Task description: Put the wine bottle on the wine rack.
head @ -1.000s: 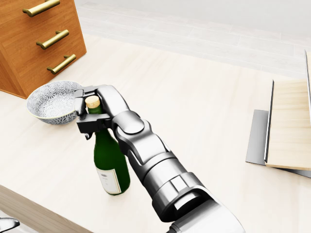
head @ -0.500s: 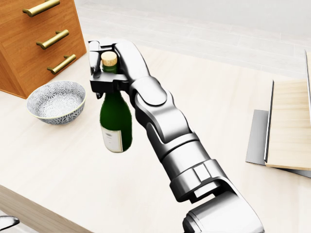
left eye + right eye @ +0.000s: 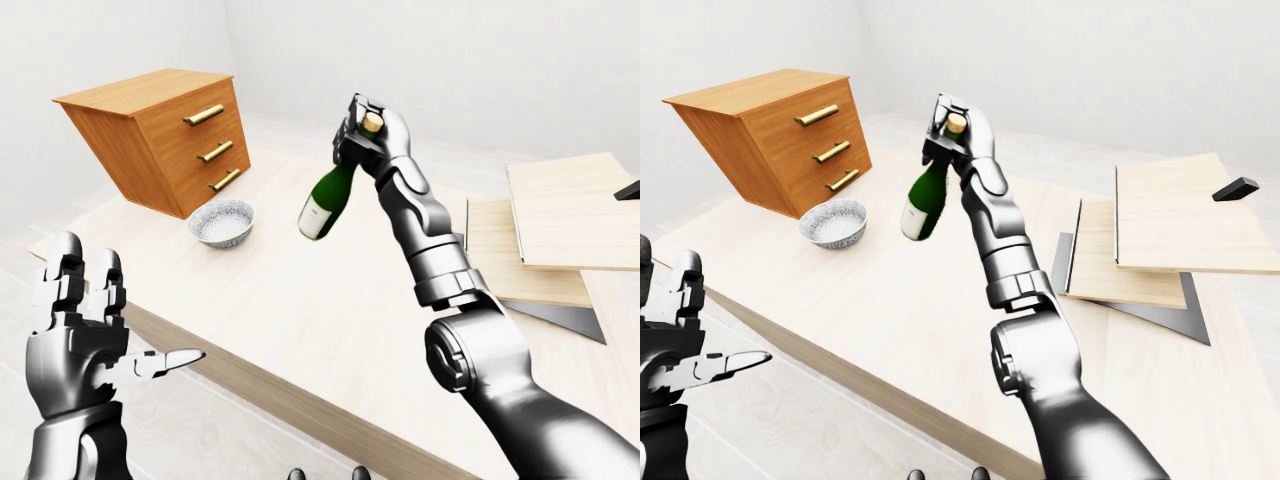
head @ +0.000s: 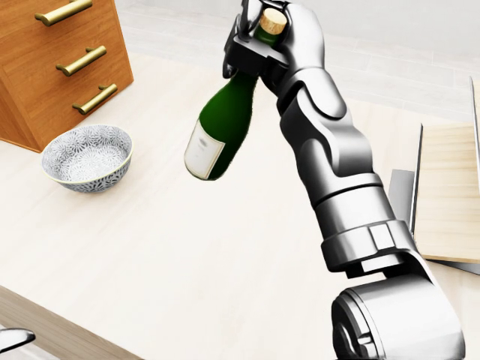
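Observation:
The green wine bottle (image 4: 221, 124) with a white label and a cork (image 4: 272, 20) hangs in the air above the pale table (image 4: 187, 255). It is tilted, base down to the left. My right hand (image 4: 259, 41) is shut round its neck just under the cork, near the top middle of the head view. My left hand (image 3: 115, 320) is off the table's edge at the lower left of the left-eye view, fingers spread and holding nothing. A stack of light wooden boards on a grey base (image 3: 1170, 225) lies at the table's right.
A patterned bowl (image 4: 86, 156) rests on the table left of the bottle. Beside it stands a tilted wooden drawer chest with brass handles (image 4: 52, 60). A small black block (image 3: 1237, 187) lies on the top board at the right.
My right hand has lifted the bottle off the table, up and to the right, away from the bowl. The bottle went from upright to tilted, its base swinging left.

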{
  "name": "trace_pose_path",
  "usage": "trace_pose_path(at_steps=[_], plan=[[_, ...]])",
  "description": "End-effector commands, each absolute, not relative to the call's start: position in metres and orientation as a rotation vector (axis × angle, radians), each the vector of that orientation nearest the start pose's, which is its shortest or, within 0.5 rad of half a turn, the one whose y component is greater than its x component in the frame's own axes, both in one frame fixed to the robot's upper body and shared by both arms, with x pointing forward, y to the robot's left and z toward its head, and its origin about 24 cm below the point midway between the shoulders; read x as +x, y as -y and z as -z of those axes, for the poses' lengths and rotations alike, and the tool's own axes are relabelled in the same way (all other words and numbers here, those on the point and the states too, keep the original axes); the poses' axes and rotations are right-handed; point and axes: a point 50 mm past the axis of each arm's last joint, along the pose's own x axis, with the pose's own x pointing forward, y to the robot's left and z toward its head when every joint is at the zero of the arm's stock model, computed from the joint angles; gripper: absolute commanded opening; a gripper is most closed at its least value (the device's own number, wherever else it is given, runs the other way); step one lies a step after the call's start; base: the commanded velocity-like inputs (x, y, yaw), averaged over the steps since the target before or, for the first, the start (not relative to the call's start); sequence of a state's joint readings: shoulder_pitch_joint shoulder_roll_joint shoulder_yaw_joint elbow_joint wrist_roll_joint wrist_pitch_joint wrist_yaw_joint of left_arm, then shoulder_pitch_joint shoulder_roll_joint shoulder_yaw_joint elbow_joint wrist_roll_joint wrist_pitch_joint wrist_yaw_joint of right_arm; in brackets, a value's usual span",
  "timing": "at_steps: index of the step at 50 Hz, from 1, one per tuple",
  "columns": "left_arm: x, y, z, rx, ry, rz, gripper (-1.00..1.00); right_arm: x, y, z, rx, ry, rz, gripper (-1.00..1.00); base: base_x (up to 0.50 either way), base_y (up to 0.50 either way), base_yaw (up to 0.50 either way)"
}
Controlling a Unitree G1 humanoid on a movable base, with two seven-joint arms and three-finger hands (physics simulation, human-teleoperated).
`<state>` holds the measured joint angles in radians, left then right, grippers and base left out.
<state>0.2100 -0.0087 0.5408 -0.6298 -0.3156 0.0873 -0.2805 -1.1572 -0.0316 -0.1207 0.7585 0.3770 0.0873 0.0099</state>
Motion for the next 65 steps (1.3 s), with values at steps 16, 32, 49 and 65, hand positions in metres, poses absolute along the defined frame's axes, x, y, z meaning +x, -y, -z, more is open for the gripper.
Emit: trace_pose_path(at_steps=[16,32,49,65], plan=[[0.169,-0.25,-0.14,-0.044,0.412,-0.208,1.0,0.4,0.139,-0.278,0.641,0.361,-0.064,-1.0,0.0,0.0,0.0],[0.171,-0.247,-0.146,-0.048,0.44,-0.203,1.0,0.386,0.197,-0.315,0.688,0.523,-0.045,-1.0,0.0,0.0,0.0],[0.168,-0.246,-0.16,-0.028,0.5,-0.206,1.0,0.366,0.267,-0.334,0.843,0.609,0.075,-1.0,0.0,0.0,0.0],[0.17,-0.247,-0.156,-0.035,0.486,-0.207,1.0,0.341,0.316,-0.344,1.021,0.649,0.174,-1.0,0.0,0.0,0.0]])
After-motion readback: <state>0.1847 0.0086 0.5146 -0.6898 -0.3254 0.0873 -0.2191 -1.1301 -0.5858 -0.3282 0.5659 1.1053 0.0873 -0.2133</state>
